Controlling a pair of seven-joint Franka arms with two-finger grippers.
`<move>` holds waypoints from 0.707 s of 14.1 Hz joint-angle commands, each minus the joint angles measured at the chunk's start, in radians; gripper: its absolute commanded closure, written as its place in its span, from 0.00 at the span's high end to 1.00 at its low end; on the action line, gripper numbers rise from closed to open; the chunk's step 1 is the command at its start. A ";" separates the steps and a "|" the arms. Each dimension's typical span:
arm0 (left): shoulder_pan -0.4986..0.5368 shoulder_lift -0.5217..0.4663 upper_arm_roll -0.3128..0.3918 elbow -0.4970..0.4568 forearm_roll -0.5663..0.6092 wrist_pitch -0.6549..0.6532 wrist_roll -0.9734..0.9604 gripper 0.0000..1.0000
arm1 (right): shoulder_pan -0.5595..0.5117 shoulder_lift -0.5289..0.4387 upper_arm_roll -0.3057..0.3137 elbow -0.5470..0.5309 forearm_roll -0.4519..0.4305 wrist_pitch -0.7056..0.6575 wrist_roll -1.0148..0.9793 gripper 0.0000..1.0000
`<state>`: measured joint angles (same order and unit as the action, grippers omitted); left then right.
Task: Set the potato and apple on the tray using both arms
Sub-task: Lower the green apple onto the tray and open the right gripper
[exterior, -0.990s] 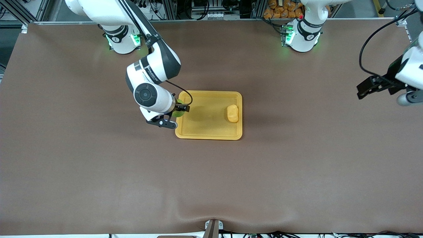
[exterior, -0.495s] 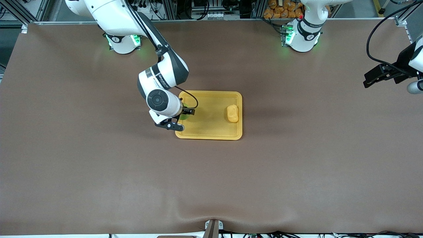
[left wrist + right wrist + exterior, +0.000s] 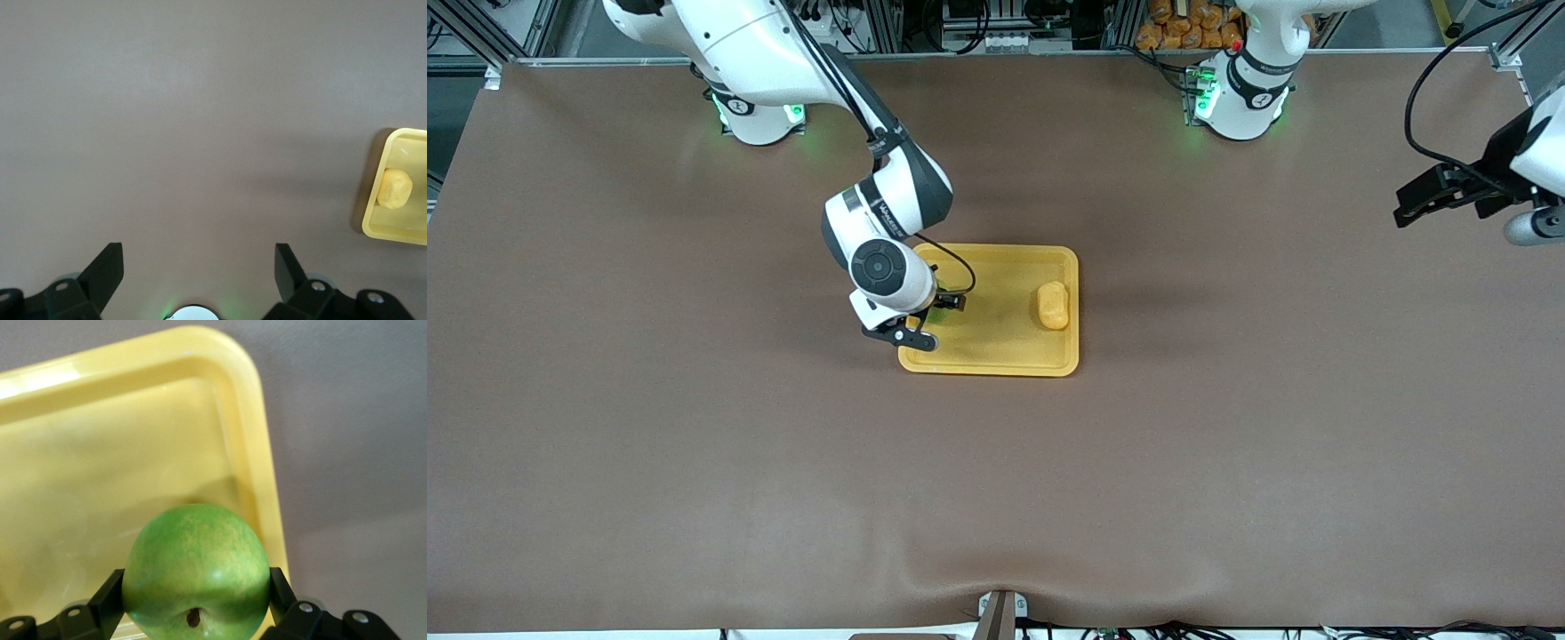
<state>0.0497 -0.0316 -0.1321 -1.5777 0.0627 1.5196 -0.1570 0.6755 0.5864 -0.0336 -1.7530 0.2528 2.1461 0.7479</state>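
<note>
The yellow-orange tray (image 3: 996, 363) lies mid-table. The potato (image 3: 1053, 305) lies on it, at the end toward the left arm. My right gripper (image 3: 935, 308) is over the tray's end toward the right arm, shut on the green apple (image 3: 197, 573). The apple sits between both fingers (image 3: 107, 600), stem dimple facing the camera, a little above the tray floor (image 3: 120, 467). In the front view the wrist hides most of the apple. My left gripper (image 3: 1416, 201) is open and empty, up over the left arm's end of the table. Its wrist view (image 3: 198, 267) shows the potato (image 3: 394, 189) on the tray (image 3: 397, 235).
The brown table mat (image 3: 694, 444) surrounds the tray. The two arm bases (image 3: 758, 116) with green lights stand along the table's edge farthest from the front camera. Cables and racks lie past that edge.
My right gripper has carried the apple from the tray's rim further in over the tray. My left gripper has drawn back a little at the table's end.
</note>
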 commanded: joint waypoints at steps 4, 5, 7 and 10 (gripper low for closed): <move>-0.001 -0.019 -0.003 -0.025 -0.038 -0.004 0.014 1.00 | 0.019 0.024 -0.012 0.012 0.016 0.014 0.027 0.38; -0.001 -0.019 -0.003 -0.025 -0.038 -0.004 0.014 1.00 | 0.019 0.024 -0.014 0.015 0.014 0.014 0.045 0.67; 0.002 -0.021 -0.003 -0.027 -0.038 -0.004 0.016 1.00 | 0.018 0.024 -0.015 0.024 -0.001 0.011 0.132 1.00; 0.002 -0.021 -0.003 -0.028 -0.038 -0.004 0.014 1.00 | 0.010 0.023 -0.014 0.046 0.000 -0.002 0.133 1.00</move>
<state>0.0490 -0.0316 -0.1379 -1.5908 0.0435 1.5196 -0.1570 0.6858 0.6081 -0.0423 -1.7339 0.2525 2.1616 0.8573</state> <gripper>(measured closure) 0.000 0.000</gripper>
